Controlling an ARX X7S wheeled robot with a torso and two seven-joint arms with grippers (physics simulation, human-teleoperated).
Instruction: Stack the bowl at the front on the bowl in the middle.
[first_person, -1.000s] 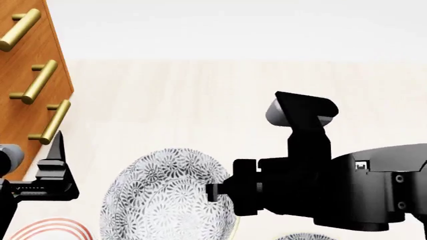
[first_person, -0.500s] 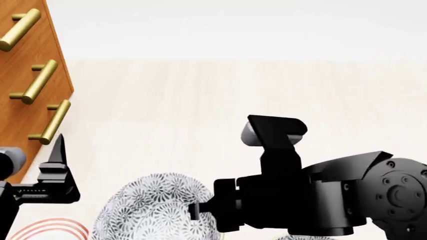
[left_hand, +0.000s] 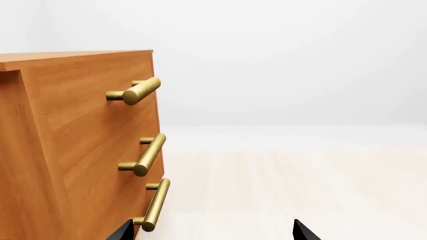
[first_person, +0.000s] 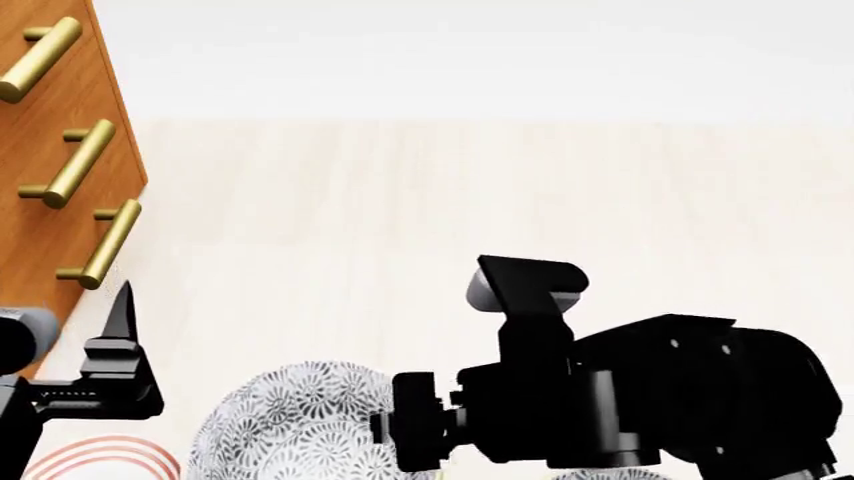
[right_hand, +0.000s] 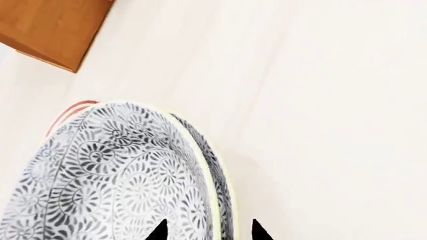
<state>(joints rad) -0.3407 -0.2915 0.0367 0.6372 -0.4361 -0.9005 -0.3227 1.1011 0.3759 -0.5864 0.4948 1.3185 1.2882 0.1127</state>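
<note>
**Bowl in right gripper's grasp, carried above the table; stack not yet made**

Pale wood table (first_person: 400, 200) fills the scene under a plain white background; a wooden drawer cabinet (first_person: 54, 150) with brass bar handles (first_person: 100, 245) stands at the left edge.

Right gripper (right_hand: 207, 235): the wrist view shows its two dark fingertips straddling the yellow-edged rim of the grey floral bowl (right_hand: 120, 180), one tip inside the wall, one outside. Gap is narrow, pinched on the rim. The bowl hangs tilted, its patterned inside turned toward the head camera (first_person: 287, 420). I read this as the front bowl in carry, though no frame shows it clear of the table beyond doubt.

A second floral-patterned rim (first_person: 607, 474) peeks out under the right arm at the bottom edge of the head view; too little shows to say which bowl it is. A red-ringed rim (first_person: 100, 462) lies at lower left, and its edge (right_hand: 70, 111) also appears just behind the held bowl in the wrist view.

Left gripper (first_person: 114, 370): idle near the cabinet, nothing between its tips (left_hand: 303, 231), which stand well apart in its own camera.

Progress, as judged:
- Grasp: done.
- Lift: apparently done.
- Left: level the bowl, lower, release.

Target bowl not clearly identifiable from these frames.
</note>
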